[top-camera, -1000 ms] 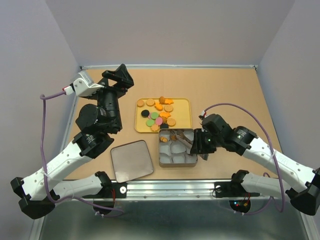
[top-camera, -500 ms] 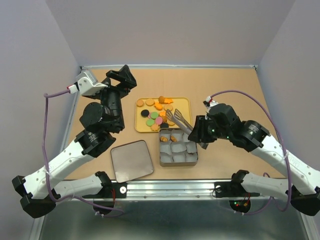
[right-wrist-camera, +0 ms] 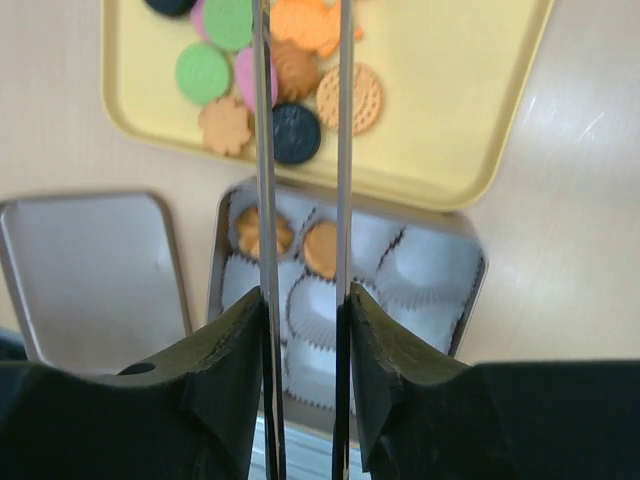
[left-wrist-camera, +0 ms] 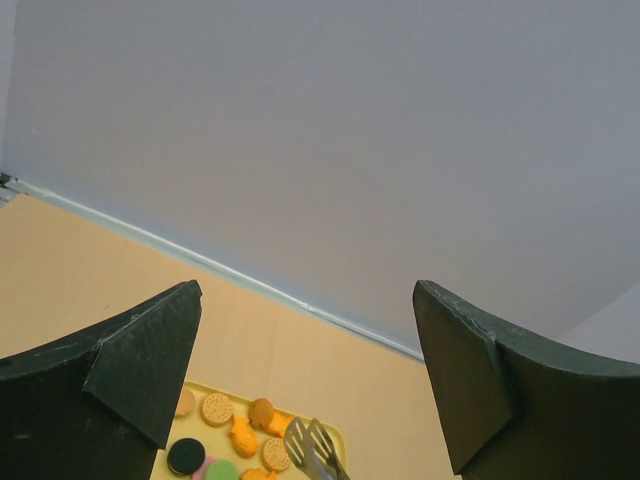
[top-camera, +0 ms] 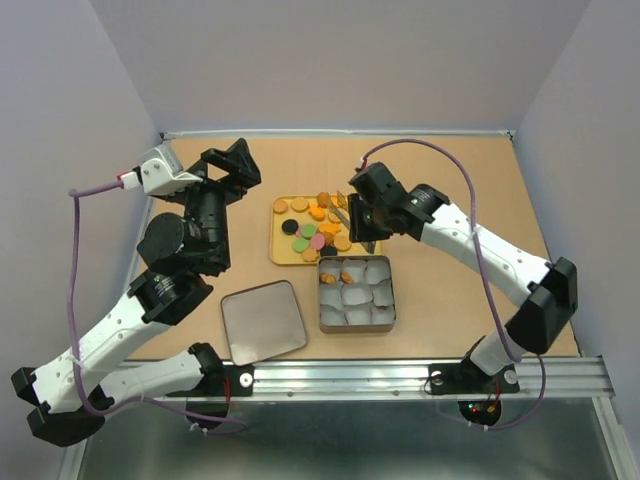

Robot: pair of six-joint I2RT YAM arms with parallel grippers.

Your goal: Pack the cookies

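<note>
The cookies (top-camera: 312,226) lie on a yellow tray (top-camera: 375,240): tan, pink, green and black discs and orange shapes. They also show in the right wrist view (right-wrist-camera: 285,70) and the left wrist view (left-wrist-camera: 240,432). Two tan cookies (right-wrist-camera: 320,247) sit in paper cups at the far left of an open metal tin (top-camera: 388,300). My right gripper (top-camera: 360,220) is shut on metal tongs (right-wrist-camera: 262,150). The tong tips (top-camera: 340,213) are slightly apart over the tray's right part, holding nothing I can see. My left gripper (top-camera: 235,165) is open and empty, raised left of the tray.
The tin holds several white paper cups (right-wrist-camera: 420,265). Its flat lid (top-camera: 263,320) lies to the left of the tin near the front edge. The back wall edge (left-wrist-camera: 260,285) runs behind the tray. Bare tan table (top-camera: 460,180) lies to the right.
My right gripper has carried the tongs from the tin away to the far side, over the yellow tray. A second cookie now lies in the tin. My left arm shifted slightly.
</note>
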